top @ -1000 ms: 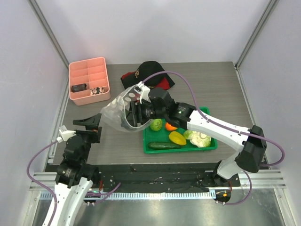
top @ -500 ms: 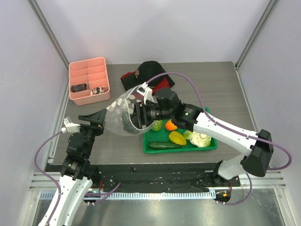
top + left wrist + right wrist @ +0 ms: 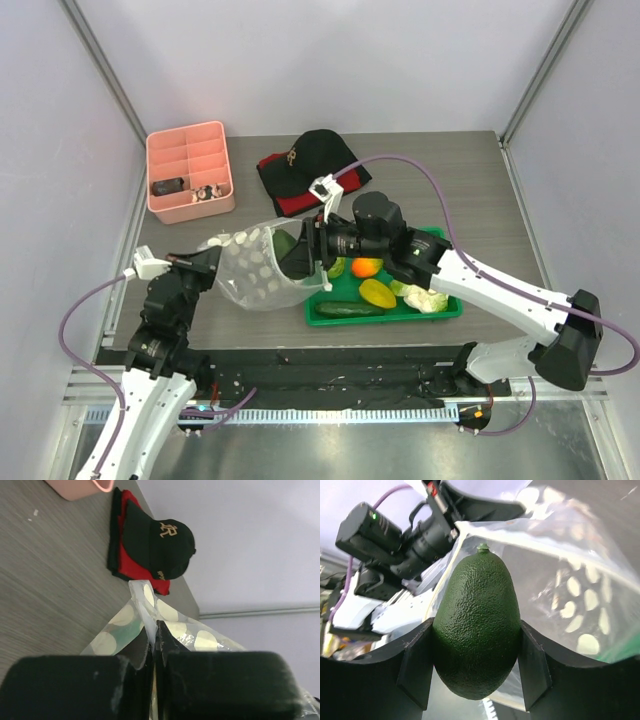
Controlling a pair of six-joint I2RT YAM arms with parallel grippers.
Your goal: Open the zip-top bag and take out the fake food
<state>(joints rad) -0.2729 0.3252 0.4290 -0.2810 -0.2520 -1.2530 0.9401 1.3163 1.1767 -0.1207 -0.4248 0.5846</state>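
Clear dotted plastic is pinched tight in my left hand [image 3: 154, 640]: one edge of the bag [image 3: 255, 275], which sits above the worktop [image 3: 450, 180], just left of the green tray [image 3: 440, 312]. My right hand [image 3: 476, 660] grasps the avocado [image 3: 477, 610] at the bag's mouth. The orange piece [image 3: 366, 267], yellow piece [image 3: 377, 293], cucumber [image 3: 350, 310] and cabbage [image 3: 427, 298] lie in the tray.

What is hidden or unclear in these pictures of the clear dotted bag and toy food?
Top view: the right gripper and its dark green toy avocado hide the interior of the clear dotted plastic bag.
Top view: items in the pink divided box are too small to name.
Left wrist view: the left gripper blocks most of the bag.
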